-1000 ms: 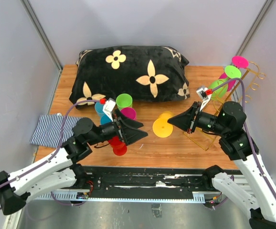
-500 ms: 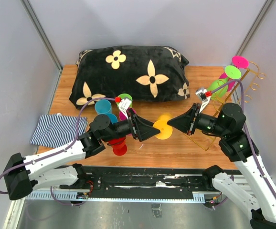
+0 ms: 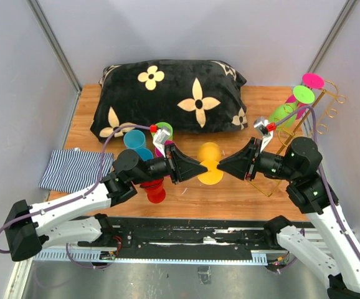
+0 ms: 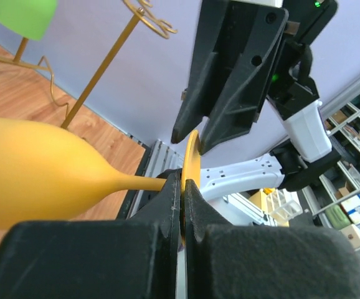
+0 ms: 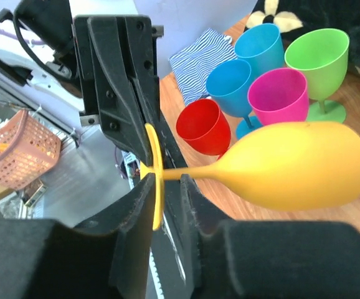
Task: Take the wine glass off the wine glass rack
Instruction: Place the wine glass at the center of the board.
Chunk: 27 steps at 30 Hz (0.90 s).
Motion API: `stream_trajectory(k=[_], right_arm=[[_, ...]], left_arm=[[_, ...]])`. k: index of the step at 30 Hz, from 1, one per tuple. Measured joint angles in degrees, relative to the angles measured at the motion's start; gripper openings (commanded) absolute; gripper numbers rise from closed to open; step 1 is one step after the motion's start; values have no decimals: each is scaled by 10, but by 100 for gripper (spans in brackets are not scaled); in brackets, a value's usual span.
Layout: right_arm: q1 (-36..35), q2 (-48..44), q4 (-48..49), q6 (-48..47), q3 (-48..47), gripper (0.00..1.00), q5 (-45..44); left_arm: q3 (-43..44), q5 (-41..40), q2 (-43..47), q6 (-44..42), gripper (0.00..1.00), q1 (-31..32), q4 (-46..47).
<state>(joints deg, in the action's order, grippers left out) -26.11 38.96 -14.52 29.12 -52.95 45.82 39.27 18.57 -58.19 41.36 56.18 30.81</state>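
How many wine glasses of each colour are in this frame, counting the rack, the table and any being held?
yellow glass: 1
red glass: 1
blue glasses: 2
magenta glasses: 2
green glasses: 2
Total: 8

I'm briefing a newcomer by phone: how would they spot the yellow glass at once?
Start at the black flowered pillow on the wooden table. Just in front of it, above the table's middle, the yellow glass hangs sideways. It is the only yellow one, while the red glass and others at its left stand upright.
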Motion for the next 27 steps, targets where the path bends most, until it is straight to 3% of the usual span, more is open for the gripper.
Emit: stream_trajectory(k=[2,5,11,15,18,22,25,27], right_arm=[[-3,-1,0,-11,3,50,15],[-9,0,-2,-18,8,60,37],[-32,26,-31,-47,7,60,63],[-68,46,-39,-60,2,49,63],[-90,50,-38,-69,1,31,49],[-104,56,-32,-71,-1,18,41],[-110,64,-28,-70,-1,15,36],[-115,68,-24,-70,-1,2,34]], left_arm=[[0,4,9,-7,1,0,3],[-2,7,25,-19,0,0,6],[-15,24,61,-54,1,2,6],[-22,23,74,-82,0,7,-9],[-22,19,77,-97,1,10,-15],[-22,7,78,-112,0,10,-27],[-23,-2,78,-117,0,10,-33],[-24,-7,78,-119,1,10,-37]])
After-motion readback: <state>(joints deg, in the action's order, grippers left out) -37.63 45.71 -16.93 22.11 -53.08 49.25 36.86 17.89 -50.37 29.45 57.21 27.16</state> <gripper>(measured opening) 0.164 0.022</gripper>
